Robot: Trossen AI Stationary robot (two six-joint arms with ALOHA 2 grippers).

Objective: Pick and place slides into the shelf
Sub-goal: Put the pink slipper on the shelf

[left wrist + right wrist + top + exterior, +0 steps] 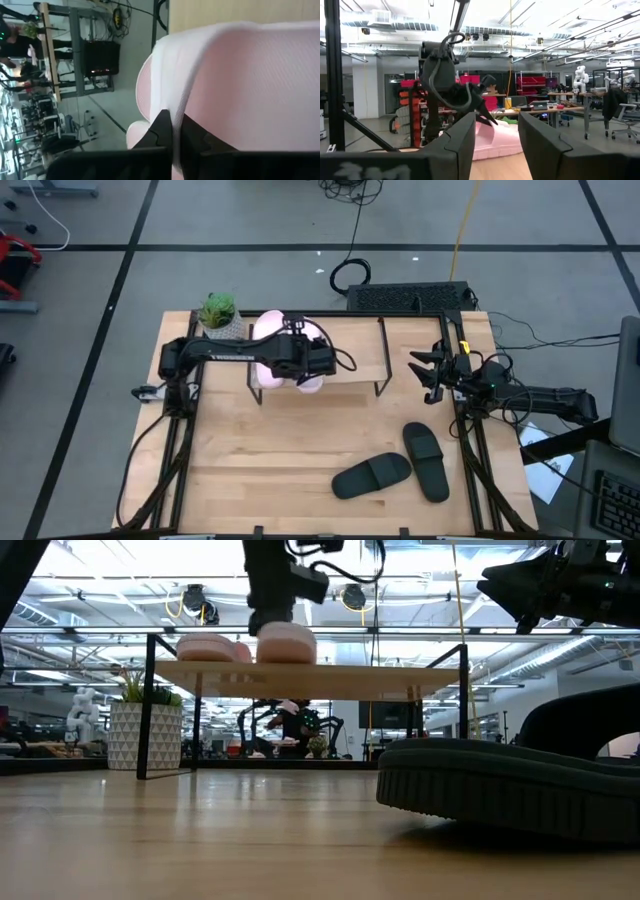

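Observation:
Two pale pink slides sit on the shelf top, toward its left end: one lies free on its sole, the other is under my left gripper, which is shut on it. In the low view both pink slides rest on the shelf top. Two black slides lie sole-down on the table, near and to the right of the shelf. My right gripper hovers open just right of the shelf, touching nothing. My left gripper pinches the pink slide's strap at its pale edge, the edge running between the two fingers. The fingers come down on it from above. The slide sits on the shelf top, about level.
A potted plant stands at the shelf's far left corner. One black slide fills the low view's near right. Bare tabletop lies left of the black slides, in front of the shelf. A black vented box lies on the floor beyond the table's far edge.

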